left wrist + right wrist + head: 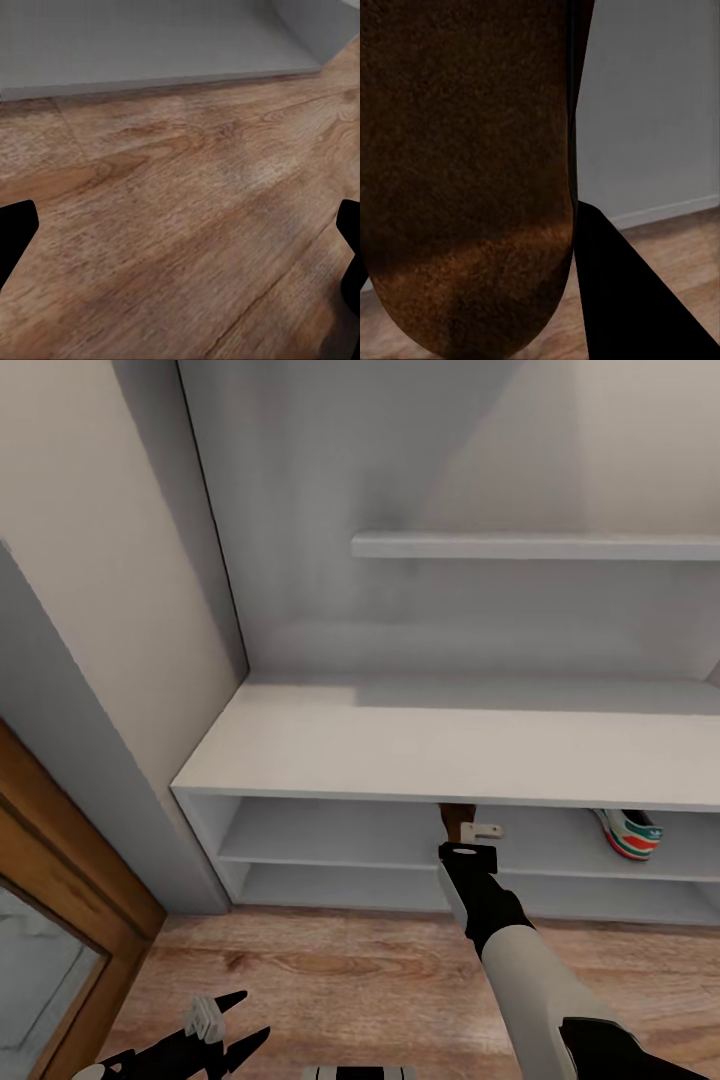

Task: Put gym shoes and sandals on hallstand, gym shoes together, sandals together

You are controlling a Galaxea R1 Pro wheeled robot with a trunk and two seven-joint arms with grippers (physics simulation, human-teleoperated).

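The left gripper (235, 1025) hangs low over the corridor floor (330, 970) with its jaws spread and nothing between them. The right gripper (462, 830) reaches into the upper tier of the hallstand (400, 745), jaws pinching 1 brown sandal (465, 172). Further right on that tier sits 1 gym shoe (628, 832).

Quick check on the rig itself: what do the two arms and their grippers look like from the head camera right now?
The right arm has a pale grey-white shell with black joint sections and a black-and-white wrist block. The left gripper has slim, pointed black fingers beside a small white ribbed part. No cables visible.
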